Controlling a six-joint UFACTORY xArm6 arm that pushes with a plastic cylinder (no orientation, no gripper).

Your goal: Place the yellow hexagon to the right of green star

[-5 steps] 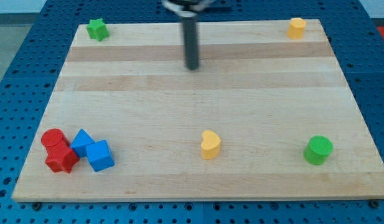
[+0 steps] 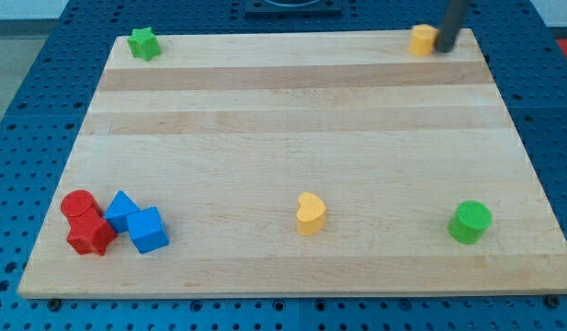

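Observation:
The yellow hexagon (image 2: 422, 39) sits at the top right corner of the wooden board (image 2: 292, 138). The green star (image 2: 143, 42) sits at the top left corner, far from the hexagon. My tip (image 2: 443, 48) is at the hexagon's right side, touching or nearly touching it. The rod leans up out of the view's top edge.
A yellow heart (image 2: 310, 213) lies at the bottom centre. A green cylinder (image 2: 470, 222) stands at the bottom right. At the bottom left, a red cylinder (image 2: 78, 204), a red block (image 2: 91, 234) and two blue blocks (image 2: 122, 210) (image 2: 148, 230) are clustered.
My tip moved from the top centre of the board to the right, to the hexagon's right side. The hexagon shifted slightly left. The other blocks have not moved.

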